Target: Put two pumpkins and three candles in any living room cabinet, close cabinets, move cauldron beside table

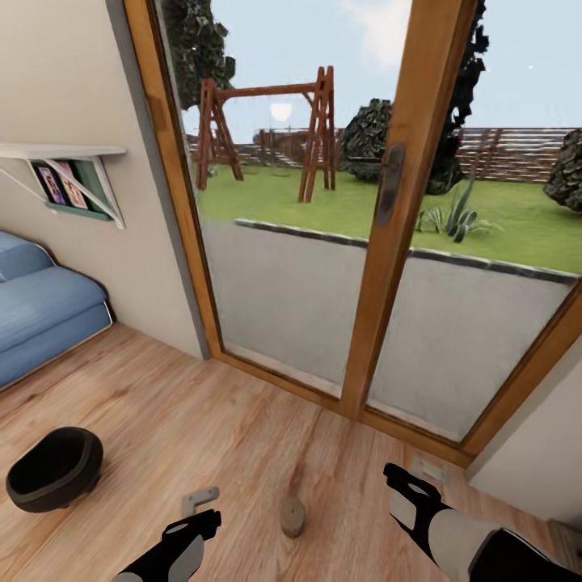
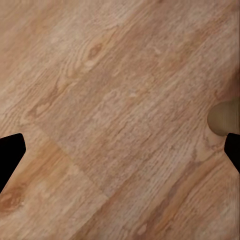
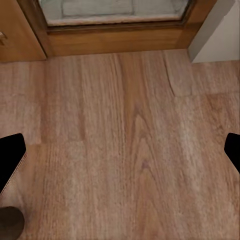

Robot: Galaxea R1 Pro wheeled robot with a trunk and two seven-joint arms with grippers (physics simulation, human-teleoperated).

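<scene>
The left end effector (image 1: 194,529) hangs low over the wood floor (image 1: 242,420), its two black fingers spread wide with bare boards between them. The right end effector (image 1: 404,485) is likewise spread and holds nothing; in its wrist view the two dark fingertips sit at opposite edges over planked floor.

Between the two arms, one small stubby cylinder stands on the floor, a candle (image 1: 293,516) by its shape, though it renders tan here. The left wrist view catches its rounded edge (image 2: 225,117) just beside one fingertip. A small pale bracket-like piece (image 1: 196,499) lies near the left end effector; what it is cannot be told.

One cauldron (image 1: 55,467), matte black, round and wide-mouthed, sits upright on the floor well left of the left arm.

Beyond, the head view adds a wood-framed glass door (image 1: 396,242), a blue sofa (image 1: 40,311) and a wall shelf (image 1: 69,162). The right wrist view shows the door's lower frame (image 3: 115,42).
</scene>
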